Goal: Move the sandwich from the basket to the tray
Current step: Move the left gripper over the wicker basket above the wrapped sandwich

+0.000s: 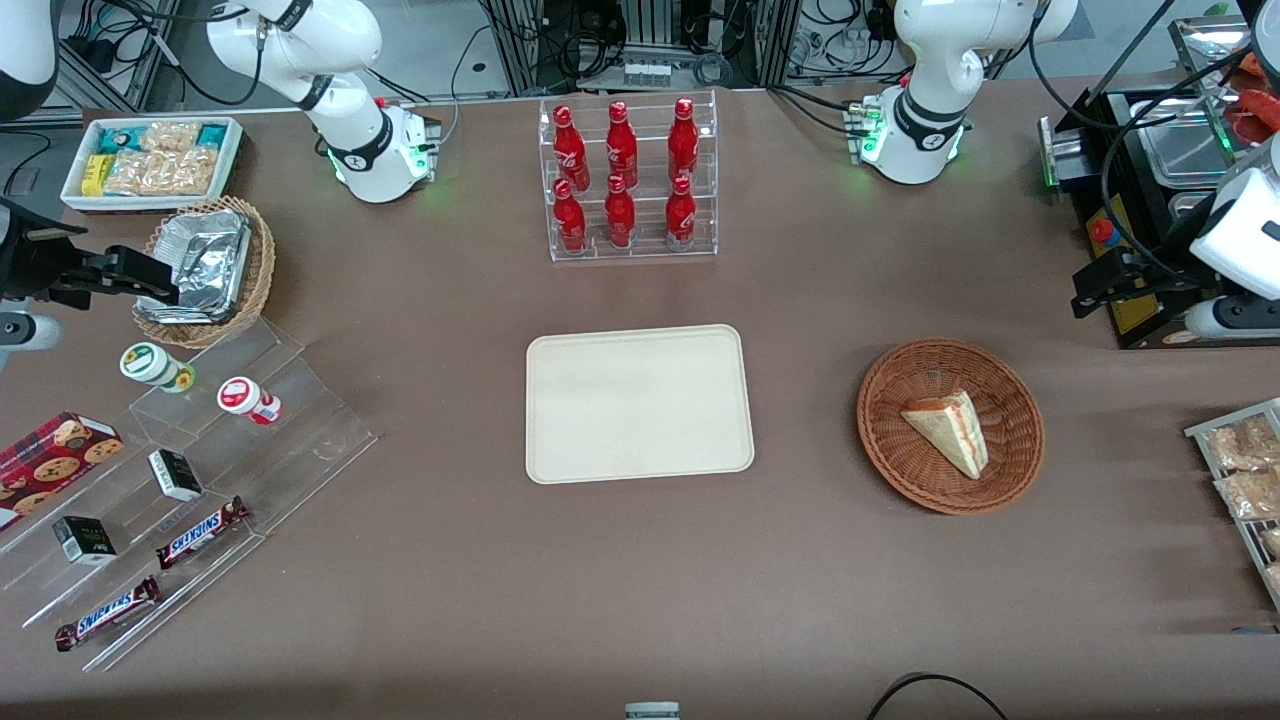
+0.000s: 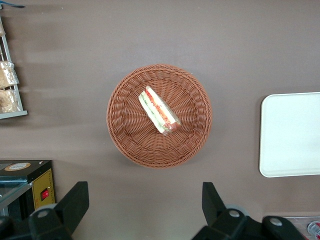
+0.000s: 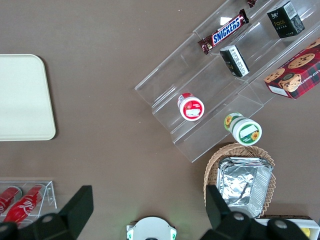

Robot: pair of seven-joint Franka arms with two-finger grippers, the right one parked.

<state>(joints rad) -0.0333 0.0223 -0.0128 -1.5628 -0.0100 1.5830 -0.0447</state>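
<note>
Sandwich (image 1: 950,429) in basket (image 1: 890,440), tray (image 1: 638,403) bare

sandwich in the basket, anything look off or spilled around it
Nothing stands out. The sandwich lies whole inside the basket, nothing spilled. The tray sits bare beside it. The gripper hangs above the table, jaws open.

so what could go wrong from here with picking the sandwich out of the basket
The gripper hangs open, high above the basket, nothing held. The sandwich lies near the middle of the basket's floor, but the fingers may catch only an edge and let it slip. It looks soft, so a hard squeeze could crush it. The basket is light and loose on the table, so a low approach could push or lift it before reaching the tray.
</note>
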